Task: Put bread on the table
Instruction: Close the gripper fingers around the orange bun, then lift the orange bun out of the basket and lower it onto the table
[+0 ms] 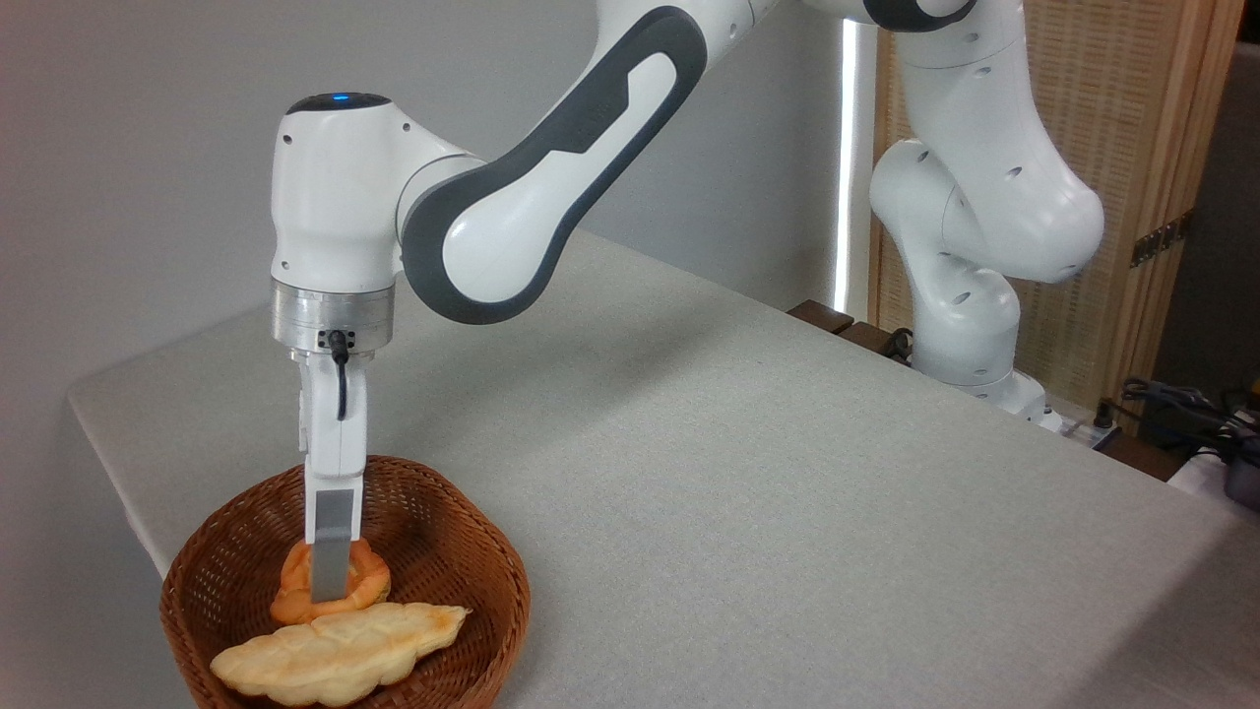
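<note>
The bread sits in the basket at the counter's 8 o'clock corner. The tool reaches down onto it, near finger hiding its middle; grip unclear. A pale loaf overlaps its front.

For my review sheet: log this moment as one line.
phase: grasping | gripper: down in basket at bread, closure unclear | pale loaf: in basket | table: no bread on it yet
</note>
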Robot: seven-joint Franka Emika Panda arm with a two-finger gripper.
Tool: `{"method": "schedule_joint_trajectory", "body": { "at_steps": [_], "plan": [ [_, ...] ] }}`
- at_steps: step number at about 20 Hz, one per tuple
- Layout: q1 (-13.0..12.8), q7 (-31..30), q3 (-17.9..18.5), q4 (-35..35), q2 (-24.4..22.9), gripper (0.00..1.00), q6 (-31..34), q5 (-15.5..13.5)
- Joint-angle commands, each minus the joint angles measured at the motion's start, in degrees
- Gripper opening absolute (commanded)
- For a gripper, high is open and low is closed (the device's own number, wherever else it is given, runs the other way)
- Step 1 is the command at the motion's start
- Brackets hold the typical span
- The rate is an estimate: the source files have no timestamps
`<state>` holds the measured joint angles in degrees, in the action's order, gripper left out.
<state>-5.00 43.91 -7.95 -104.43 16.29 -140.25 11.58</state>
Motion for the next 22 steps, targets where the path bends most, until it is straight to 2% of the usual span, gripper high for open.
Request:
{"method": "schedule_joint_trajectory", "body": {
  "at_steps": [1,2,3,4,7,10,19,20,21,22],
  "plan": [
    [0.7,0.74,-0.4,-1.22,0.23,0.75,-1.34,2.56],
    [0.69,0.74,-0.4,-1.48,0.23,0.64,-1.34,3.09],
    [0.69,0.74,-0.4,-1.57,0.14,0.49,-1.34,3.71],
    [0.69,0.74,-0.4,-1.65,0.14,0.39,-1.34,3.89],
    [0.69,0.83,-0.4,-1.66,0.14,0.23,-1.34,3.98],
    [0.69,0.83,-0.4,-1.66,0.14,0.13,-1.34,3.98],
    [0.69,0.74,-0.4,-1.66,0.05,0.12,-1.34,3.98],
    [0.69,0.57,-0.49,-1.57,-0.03,0.14,-1.34,3.98],
    [0.69,-0.22,-0.49,-1.57,-0.38,0.21,-1.08,3.54],
    [0.69,-0.84,-0.49,-1.48,-1.08,0.21,-0.91,3.45]
  ]
}}
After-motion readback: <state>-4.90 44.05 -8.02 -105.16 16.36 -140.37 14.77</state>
